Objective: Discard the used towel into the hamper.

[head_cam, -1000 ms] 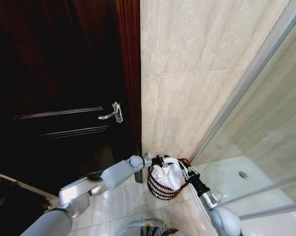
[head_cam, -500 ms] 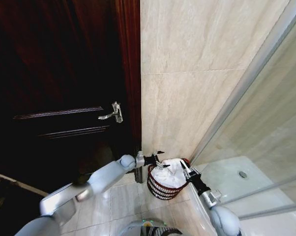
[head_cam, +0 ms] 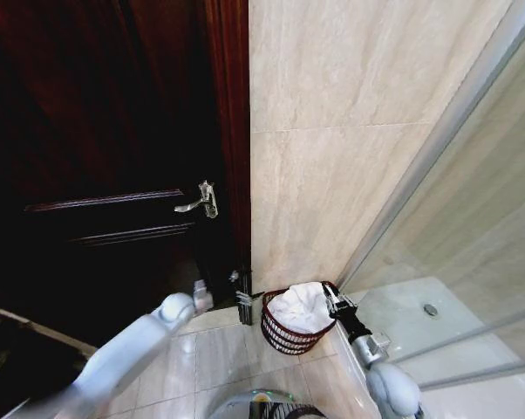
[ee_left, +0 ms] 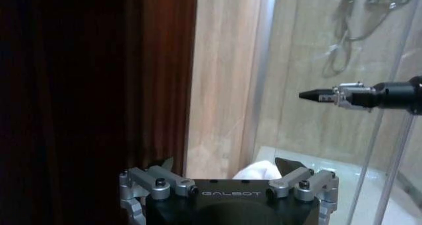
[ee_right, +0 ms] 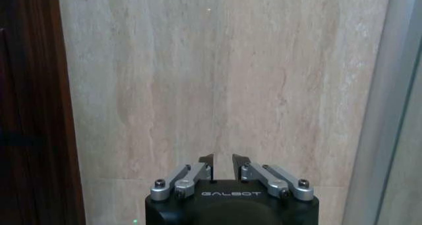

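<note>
A white towel (head_cam: 302,305) fills the dark reddish-brown open-weave hamper (head_cam: 284,334) beside beige veined wall tiles (head_cam: 350,131).

hamper (head_cam: 284,336): wall behind, glass panel (head_cam: 454,218) right, door (head_cam: 105,175) left | above/front open

white towel (head_cam: 301,305) in dk wire hamper (head_cam: 284,334), floor corner
</note>
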Robot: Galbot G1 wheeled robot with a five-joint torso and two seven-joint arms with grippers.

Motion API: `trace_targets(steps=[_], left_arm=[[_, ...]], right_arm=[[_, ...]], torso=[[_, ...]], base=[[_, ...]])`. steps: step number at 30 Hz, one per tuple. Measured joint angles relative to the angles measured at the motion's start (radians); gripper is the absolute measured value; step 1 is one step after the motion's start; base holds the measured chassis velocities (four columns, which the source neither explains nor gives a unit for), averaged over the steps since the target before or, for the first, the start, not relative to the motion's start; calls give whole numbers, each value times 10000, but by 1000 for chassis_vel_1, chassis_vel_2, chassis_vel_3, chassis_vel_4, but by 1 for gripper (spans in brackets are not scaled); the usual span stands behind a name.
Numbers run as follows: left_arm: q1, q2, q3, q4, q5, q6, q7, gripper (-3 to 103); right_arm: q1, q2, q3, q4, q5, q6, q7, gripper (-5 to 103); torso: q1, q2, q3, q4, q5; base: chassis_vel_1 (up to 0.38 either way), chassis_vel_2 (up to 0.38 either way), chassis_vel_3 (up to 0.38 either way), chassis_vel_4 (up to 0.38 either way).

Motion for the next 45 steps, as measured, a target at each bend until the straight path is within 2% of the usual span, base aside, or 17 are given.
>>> trace_targets(steps=[6,8,11,13,15,16,18,21,23,24,26,28,32,34,35,39,45], left_arm=[[1799,753,-1543,-1072,-235,170,564,100],[2669,1355,-2339,-1778,-419,273,579,100],[3523,1506,-3150,-2376,-504,358,322,100],[4547,1303,-3956,-3230,-577,626,-272,100],[4887,1204,-4126,-3479,-595,689,-489,100],[5540,891,-4409,-4044,-439,952,-1077,100],[5718,772,-4485,-4219,-386,1048,-1251,100],[6636,-129,-4997,-5377,121,1835,-2852,100],[6667,-181,-5019,-5439,153,1891,-2964,100],[6937,-706,-5198,-6030,406,2538,-3980,100],[7030,-940,-5253,-6247,474,2757,-4311,100],[7317,-1887,-5678,-6817,950,3161,-4923,100],[7424,-2664,-6113,-6958,1392,3093,-5007,100],[7421,-3606,-6449,-7044,1666,2963,-5099,100],[7421,-3606,-6449,-7044,1666,2963,-5099,100],[7161,-5266,-6370,-6931,2522,2613,-5225,100],[7021,-6649,-6025,-6695,3313,2126,-5196,100]], right_arm=[[-109,41,77,56,23,-58,146,18],[-149,12,80,43,-1,-64,158,18],[-147,1,79,15,-8,-93,189,18],[-120,4,76,15,-13,-168,279,18],[-117,12,77,27,-13,-190,308,18],[-115,80,105,94,-6,-234,427,18],[-115,119,127,130,1,-247,466,18],[-159,193,173,308,47,-270,629,18],[-163,194,173,320,52,-269,635,18],[-207,224,193,474,107,-280,729,18],[-219,240,205,521,118,-282,763,18],[-289,331,285,717,180,-284,892,18],[-321,420,350,904,193,-282,1021,18],[-419,668,460,1212,213,-283,1169,18],[-419,668,460,1212,213,-283,1169,18],[-813,1035,658,1796,224,-96,1413,18],[-1664,1383,772,2634,227,257,1611,18]], torso=[[1,0,0,-2,-5],[1,0,1,-3,5],[1,0,1,-2,2],[1,0,1,-3,0],[1,0,1,-2,1],[1,0,1,-1,0],[1,0,1,0,-1],[1,0,1,0,2],[1,0,1,-1,2],[1,0,1,-2,3],[1,0,2,-2,3],[1,0,1,-2,3],[1,0,2,-1,5],[1,-1,2,-1,5],[1,-1,2,-1,5],[1,-2,2,-1,4],[1,-2,2,-3,2]], base=[[0,0,0,0],[0,0,0,0],[0,0,0,0],[0,0,0,0],[0,0,0,0],[0,0,0,0],[0,0,0,0],[0,0,0,0],[0,0,0,0],[0,0,0,0],[0,0,0,0],[0,0,0,0],[0,0,0,0],[0,0,0,0],[0,0,0,0],[0,0,0,0],[0,0,0,0]])
